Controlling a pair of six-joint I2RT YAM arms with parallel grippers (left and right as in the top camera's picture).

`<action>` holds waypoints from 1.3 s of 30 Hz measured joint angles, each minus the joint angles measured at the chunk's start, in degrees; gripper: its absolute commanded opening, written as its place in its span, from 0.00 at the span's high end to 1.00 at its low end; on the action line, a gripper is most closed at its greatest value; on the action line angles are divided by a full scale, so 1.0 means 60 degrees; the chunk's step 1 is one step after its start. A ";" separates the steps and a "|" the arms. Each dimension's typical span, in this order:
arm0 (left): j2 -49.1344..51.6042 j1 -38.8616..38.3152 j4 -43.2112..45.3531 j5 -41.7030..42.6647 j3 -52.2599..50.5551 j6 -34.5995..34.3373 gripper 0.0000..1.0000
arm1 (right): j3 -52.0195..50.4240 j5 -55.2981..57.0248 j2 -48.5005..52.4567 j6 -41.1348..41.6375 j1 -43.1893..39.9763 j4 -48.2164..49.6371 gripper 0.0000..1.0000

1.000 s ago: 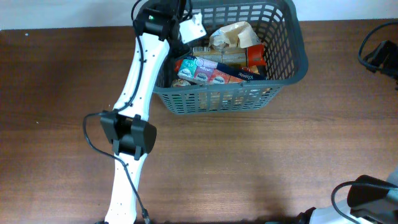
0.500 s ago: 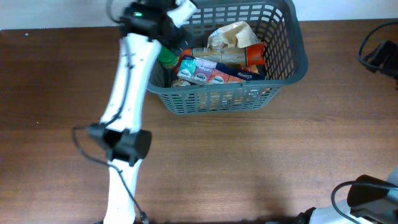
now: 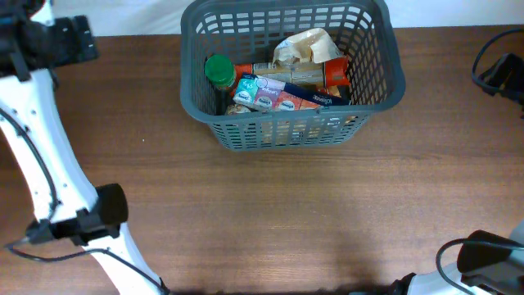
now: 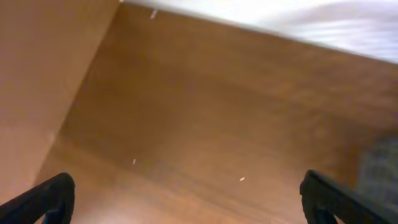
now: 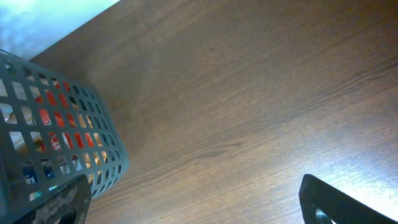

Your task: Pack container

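The container [image 3: 385,82] is a dark grey lattice basket at the top middle of the table. It holds several food packets [image 3: 282,94], a crumpled beige bag [image 3: 304,45] and a green-lidded jar [image 3: 219,69] at its left end. My left gripper [image 3: 82,39] is far left of the basket, over the table's back left corner. In the left wrist view it [image 4: 189,196] is open and empty over bare wood. My right gripper [image 5: 193,202] is open and empty, with the basket's wall [image 5: 59,118] to its left.
The brown wooden table [image 3: 286,213] spreads out in front of the basket. Part of the right arm [image 3: 483,254] lies at the bottom right corner. A black cable [image 3: 495,70] sits at the right edge. A white wall lies beyond the table's back edge [image 4: 298,18].
My left arm has swung away from the basket's left end to the far left of the table. The green-lidded jar now shows in the basket where the gripper was.
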 measured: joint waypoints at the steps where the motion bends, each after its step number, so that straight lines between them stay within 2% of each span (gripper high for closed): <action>1: 0.0087 0.0208 -0.0004 0.0004 -0.0160 -0.0076 0.01 | 0.0000 0.0000 0.0000 0.0007 0.0000 0.0004 0.01; 6: 0.0251 0.0965 -0.0033 -0.0004 -0.0820 -0.0313 0.01 | 0.0000 0.0000 0.0000 0.0004 0.0000 0.0004 0.01; 22: 0.0251 0.1002 -0.0033 0.0004 -0.0962 -0.0364 0.01 | -0.0044 0.0004 -0.0138 0.0007 0.0361 0.0007 0.01; 28: 0.0251 0.1002 -0.0029 0.0007 -0.0969 -0.0397 0.01 | -0.1410 0.0018 -0.2197 -0.0018 0.1843 0.0277 0.01; 31: 0.0251 0.1002 -0.0044 0.0007 -0.0976 -0.0401 0.01 | -0.3228 0.0197 -0.4065 -0.0164 0.2637 0.2124 0.01; 32: 0.0251 0.1002 -0.0036 0.0007 -0.0976 -0.0404 0.01 | -0.4044 0.0277 -0.4838 -0.0208 0.2849 0.3202 0.01; 33: 0.0251 0.1002 -0.0044 0.0007 -0.0980 -0.0408 0.01 | -0.5085 0.0357 -0.5803 -0.0248 0.3049 0.4510 0.01; 37: 0.0251 0.1002 -0.0036 0.0004 -0.0980 -0.0437 0.01 | -0.8728 0.0517 -0.8943 -0.0295 0.3413 0.8087 0.01; 39: 0.0251 0.1002 -0.0040 0.0000 -0.0984 -0.0444 0.01 | -1.1009 0.0557 -1.1012 -0.0302 0.3464 0.9358 0.01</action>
